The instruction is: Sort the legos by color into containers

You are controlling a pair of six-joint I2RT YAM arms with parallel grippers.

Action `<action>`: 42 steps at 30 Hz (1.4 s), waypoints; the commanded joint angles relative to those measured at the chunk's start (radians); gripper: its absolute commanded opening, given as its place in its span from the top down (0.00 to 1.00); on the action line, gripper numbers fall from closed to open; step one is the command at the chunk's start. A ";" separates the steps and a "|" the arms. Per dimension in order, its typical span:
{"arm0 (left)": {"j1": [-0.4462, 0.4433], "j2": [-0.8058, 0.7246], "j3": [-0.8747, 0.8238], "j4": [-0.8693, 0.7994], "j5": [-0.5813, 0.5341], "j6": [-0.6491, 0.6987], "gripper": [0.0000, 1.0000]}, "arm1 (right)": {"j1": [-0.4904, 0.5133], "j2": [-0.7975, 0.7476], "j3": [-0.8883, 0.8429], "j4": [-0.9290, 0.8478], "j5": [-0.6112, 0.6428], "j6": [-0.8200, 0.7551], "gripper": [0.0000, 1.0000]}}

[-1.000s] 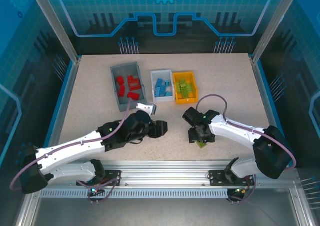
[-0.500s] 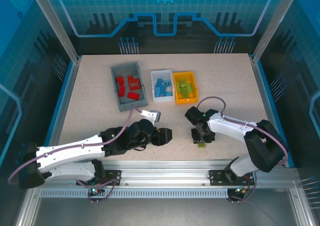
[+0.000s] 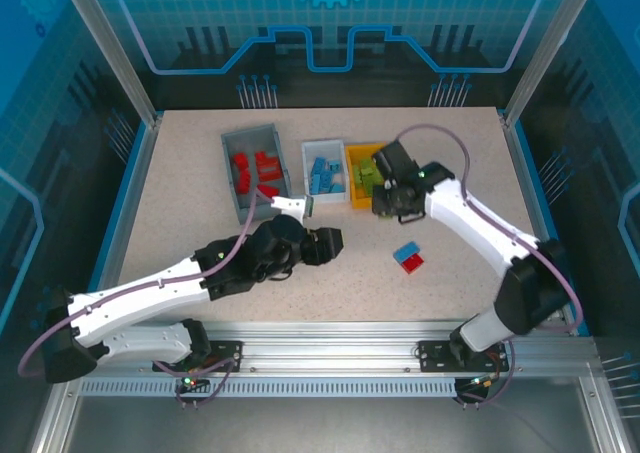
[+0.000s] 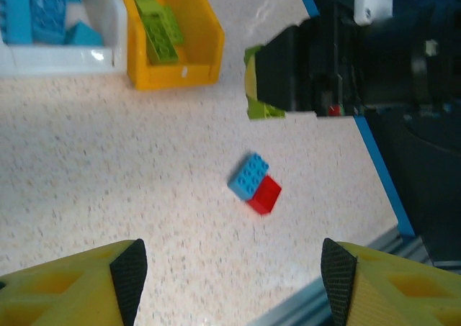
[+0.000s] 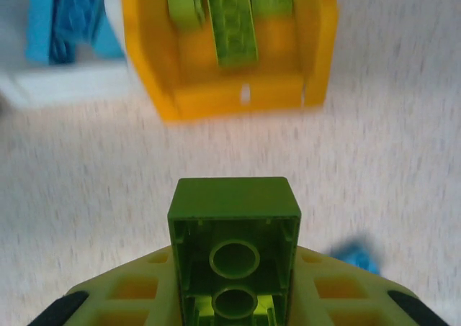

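My right gripper (image 3: 383, 201) clamps a lime green lego (image 5: 234, 218) at the near side of the yellow-orange bin (image 5: 238, 99). Next, I judge: over the rim, release. My left gripper (image 4: 230, 268) gapes wide near the loose blue lego (image 4: 249, 175) and red lego (image 4: 266, 195).

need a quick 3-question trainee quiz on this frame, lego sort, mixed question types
1. True or false: the right gripper grips a green lego.
2. Which bin holds the red legos? A grey, B white, C yellow.
3. How many loose legos lie on the table, and in which colours?
Key: 1 true. 2 A, the grey bin. 3 two, a blue lego and a red lego, touching.
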 commanded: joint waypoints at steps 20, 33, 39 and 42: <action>0.054 0.180 0.104 0.032 0.170 0.148 0.30 | -0.040 0.593 0.698 -0.186 0.181 -0.115 0.42; -0.063 0.572 0.230 0.074 0.387 0.245 0.28 | -0.049 0.044 0.324 -0.093 0.136 -0.077 0.38; -0.109 0.783 0.376 0.038 0.377 0.310 0.26 | -0.155 -0.270 0.023 -0.079 0.015 -0.047 0.37; -0.113 0.861 0.436 0.018 0.358 0.328 0.26 | -0.205 -0.411 -0.077 -0.102 -0.033 -0.032 0.36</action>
